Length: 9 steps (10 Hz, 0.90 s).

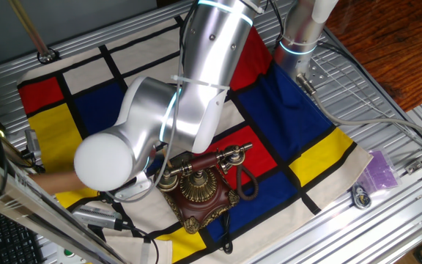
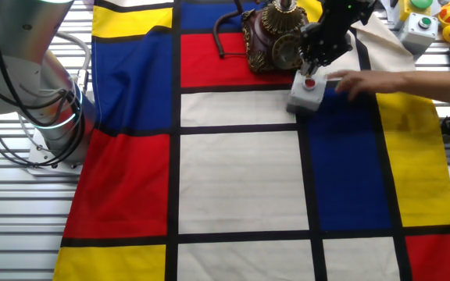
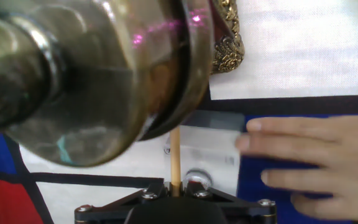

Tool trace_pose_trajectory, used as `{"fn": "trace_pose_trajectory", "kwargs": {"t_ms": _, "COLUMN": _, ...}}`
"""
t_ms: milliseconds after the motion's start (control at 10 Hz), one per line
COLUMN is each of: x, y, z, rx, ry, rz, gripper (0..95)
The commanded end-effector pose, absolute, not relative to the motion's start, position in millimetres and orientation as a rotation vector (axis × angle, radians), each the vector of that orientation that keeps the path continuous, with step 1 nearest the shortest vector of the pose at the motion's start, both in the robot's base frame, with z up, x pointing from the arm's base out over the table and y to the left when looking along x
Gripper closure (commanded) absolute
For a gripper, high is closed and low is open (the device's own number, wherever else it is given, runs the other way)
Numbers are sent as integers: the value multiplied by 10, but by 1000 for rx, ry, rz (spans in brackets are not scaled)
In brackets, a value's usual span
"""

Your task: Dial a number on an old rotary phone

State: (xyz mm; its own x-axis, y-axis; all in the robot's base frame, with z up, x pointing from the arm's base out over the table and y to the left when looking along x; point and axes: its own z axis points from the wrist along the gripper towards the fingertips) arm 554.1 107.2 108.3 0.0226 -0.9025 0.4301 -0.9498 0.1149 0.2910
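Right against my hand camera looms the brass end of the handset (image 3: 98,81), blurred and filling the upper left of that view. Below it, at the bottom edge, sits the black body of my pincer (image 3: 174,208), and a thin pale stick (image 3: 175,155) rises from its middle toward the brass. My pincer is nearly closed; the fingers show close together in the other fixed view. Just past the stick lies a small grey box (image 3: 201,152) on the cloth, and a person's hand (image 3: 309,162) reaches in from the right, fingertips at the box's edge.

From the other fixed view, my pincer (image 2: 323,43) hangs dark above that box (image 2: 306,92), whose red button (image 2: 310,83) faces up; the hand (image 2: 366,80) lies just beside it on a blue panel. The phone (image 2: 276,39) stands just behind, on a red panel near the far edge of the checked cloth (image 2: 237,179), its black cord (image 2: 225,35) looping to the left.

One fixed view shows the phone (image 1: 200,194) on its dark square base with the handset (image 1: 218,160) resting across the cradle, and my silver arm (image 1: 196,81) bending down over it. The cloth covers a ribbed metal counter (image 1: 409,213).
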Motion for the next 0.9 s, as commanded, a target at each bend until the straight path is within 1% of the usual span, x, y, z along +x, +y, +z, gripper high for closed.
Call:
{"fn": "trace_pose_trajectory", "kwargs": {"t_ms": 100, "x": 5545, "y": 1071, "z": 1094, "rx": 1790, "ry": -1882, "rz": 124, "gripper": 950}}
{"fn": "trace_pose_trajectory", "kwargs": {"t_ms": 900, "x": 5529, "y": 1062, "z": 1086, "rx": 1781, "ry": -1857, "rz": 145, "gripper": 950}}
